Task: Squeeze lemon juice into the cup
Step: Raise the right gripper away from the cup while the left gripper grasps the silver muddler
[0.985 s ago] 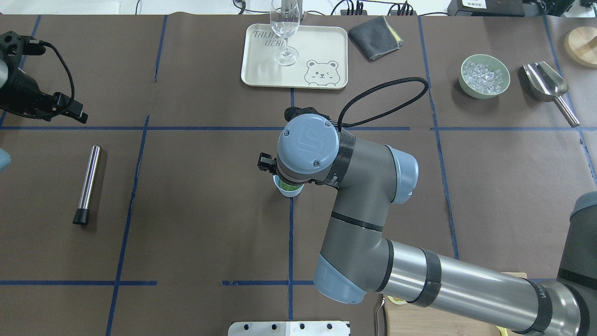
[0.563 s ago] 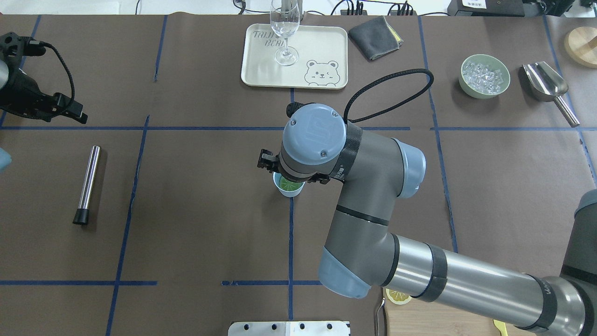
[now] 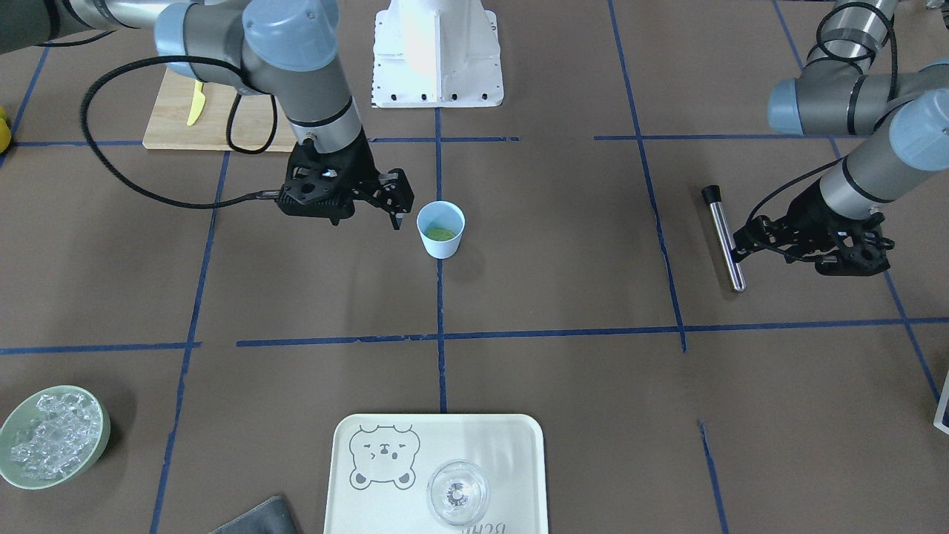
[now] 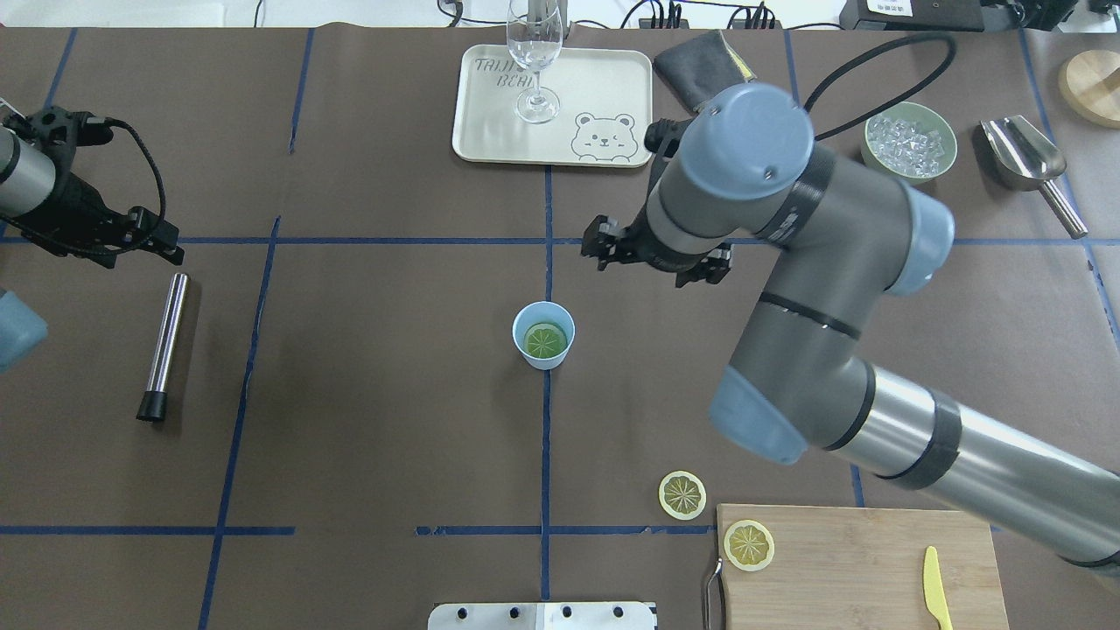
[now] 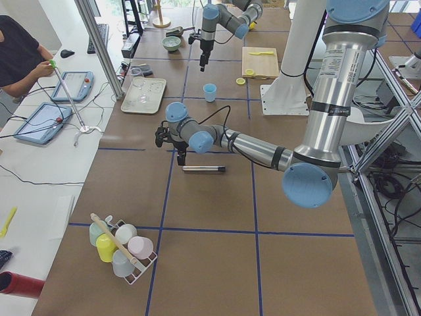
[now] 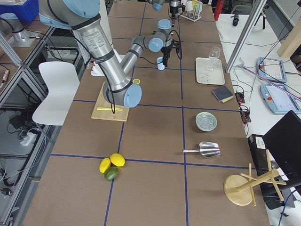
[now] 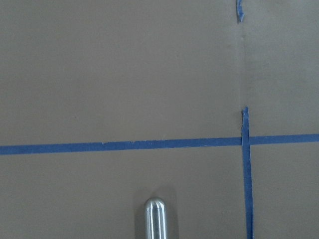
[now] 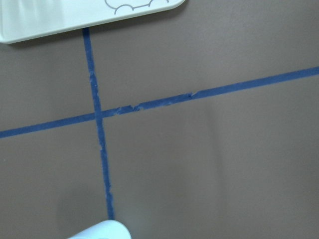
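Observation:
The light-blue cup (image 4: pixel 543 335) stands upright at the table's middle, with a lemon slice (image 4: pixel 545 339) lying flat inside it; both also show in the front view, the cup (image 3: pixel 441 230) and the slice (image 3: pixel 440 233). My right gripper (image 3: pixel 397 204) hangs beside the cup, apart from it, and looks open and empty. In the overhead view it (image 4: pixel 612 249) is beyond and to the right of the cup. My left gripper (image 4: pixel 162 241) looks open and empty, just above the far end of a steel muddler (image 4: pixel 166 346).
Two more lemon slices lie near the front: one on the table (image 4: pixel 682 494), one on the wooden cutting board (image 4: pixel 857 569) beside a yellow knife (image 4: pixel 934 588). A tray (image 4: pixel 612 87) with a clear glass (image 4: pixel 534 61), a grey cloth (image 4: pixel 704 70), an ice bowl (image 4: pixel 908 143) and a scoop (image 4: pixel 1024 157) stand at the back.
My right arm has swung from above the cup to just beyond and to the right of it, uncovering the cup with the slice inside. My left gripper has moved toward the muddler's far end.

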